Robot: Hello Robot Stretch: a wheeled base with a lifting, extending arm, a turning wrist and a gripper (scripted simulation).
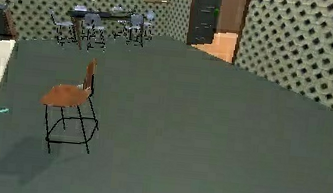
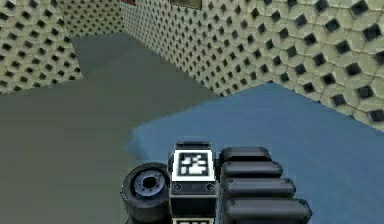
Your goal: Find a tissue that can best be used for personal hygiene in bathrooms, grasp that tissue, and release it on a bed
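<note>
Nearest you, the tool [image 2: 148, 192] sits beside the white marker [image 2: 193, 165]; you cannot tell its fingers' state or whether it holds the tissue. What looks like the blue bed [image 2: 300, 120] lies just beyond it, toward the arm side view's right.

Dark grey-green floor [image 1: 193, 117] all round. The walls [image 1: 309, 47] carry a cream lattice on dark green. Near left, a chair [image 1: 72, 96] has a brown seat and black legs. Far right, there's an orange floor [image 1: 222, 47] beside the dark door [image 1: 204, 12]. In the arm side view, a blue surface [image 2: 290, 120] lies near right.
</note>
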